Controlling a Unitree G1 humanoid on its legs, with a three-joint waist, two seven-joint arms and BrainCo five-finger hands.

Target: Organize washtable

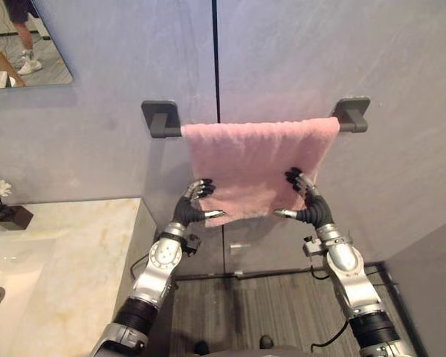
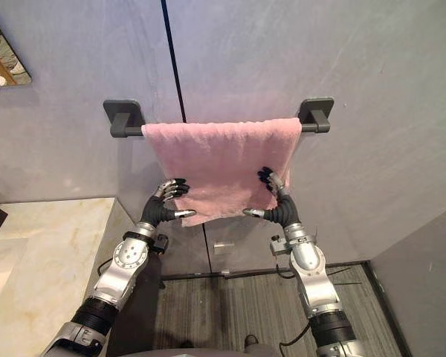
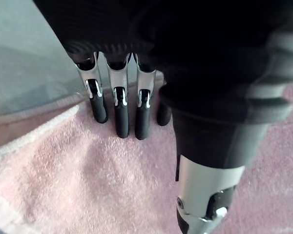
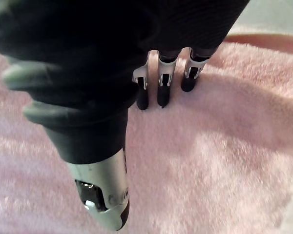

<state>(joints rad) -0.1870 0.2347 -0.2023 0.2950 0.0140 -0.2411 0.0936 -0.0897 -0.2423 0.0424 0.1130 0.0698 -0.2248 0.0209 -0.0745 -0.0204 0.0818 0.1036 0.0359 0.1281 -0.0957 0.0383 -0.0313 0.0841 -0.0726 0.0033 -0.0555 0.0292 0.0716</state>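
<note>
- We see the pink towel (image 1: 256, 160) draped over the wall bar (image 1: 160, 119), beside the worktop (image 1: 82, 245).
- On its lower corners lie the left robot hand (image 1: 186, 210) and the right robot hand (image 1: 310, 208), both spread: fingertips press the cloth, thumbs stand apart, and nothing is pinched.
- We judge that this contact is meant to smooth the towel and square its hang.

Silver-grey arms (image 1: 162, 262) carry black bands. The left hand (image 1: 187, 210) and right hand (image 1: 310, 208) wear dark ribbed covers; silver fingers (image 3: 120, 105) end in dark tips.
</note>
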